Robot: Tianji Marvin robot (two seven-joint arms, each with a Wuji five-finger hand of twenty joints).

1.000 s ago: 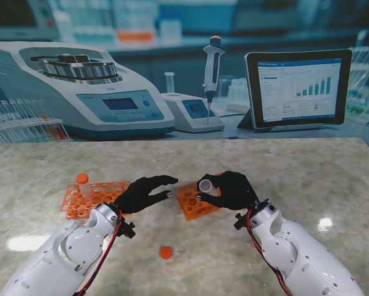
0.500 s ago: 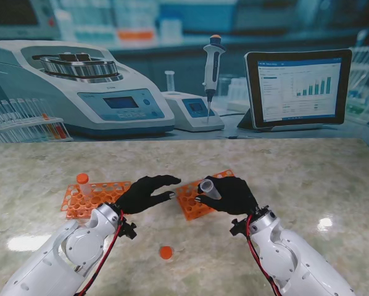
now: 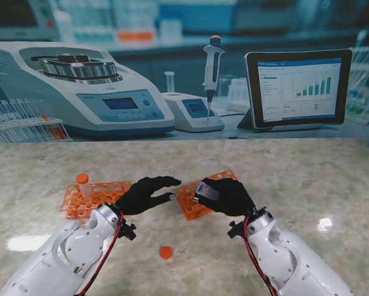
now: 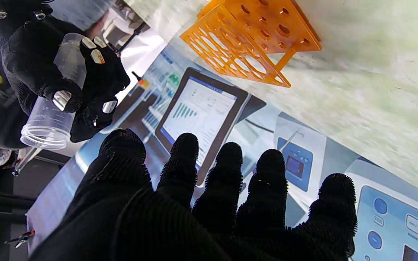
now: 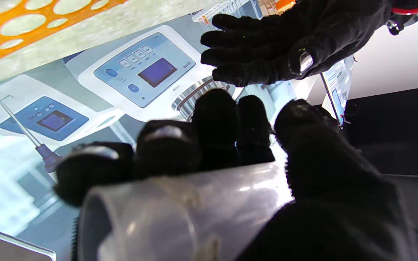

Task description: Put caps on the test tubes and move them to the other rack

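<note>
Table [image 3: 308, 166]: two orange racks near the middle, toward my edge. Left rack [image 3: 89, 196] has one capped tube [image 3: 82, 182] standing at its far-left corner. Right rack [image 3: 200, 196] sits partly under the right hand, and its holes look empty from what shows.

Right hand [image 3: 231, 192]: fingers wrapped round an open tube [image 3: 206, 190], lifted off the rack. The tube is tilted close to level, long axis running left-right, open mouth toward the left hand. No cap on it.

Left hand [image 3: 144, 194]: fingers spread, holding nothing, palm hovering between the racks, just beside the tube's mouth but not touching.

Loose orange cap [image 3: 166, 251]: on the table near my edge, between the two forearms, well apart from both hands. The left hand is free and looks slightly nearer to it, so I judge it the one to fetch the cap and bring it onto the mouth end-on.
</note>
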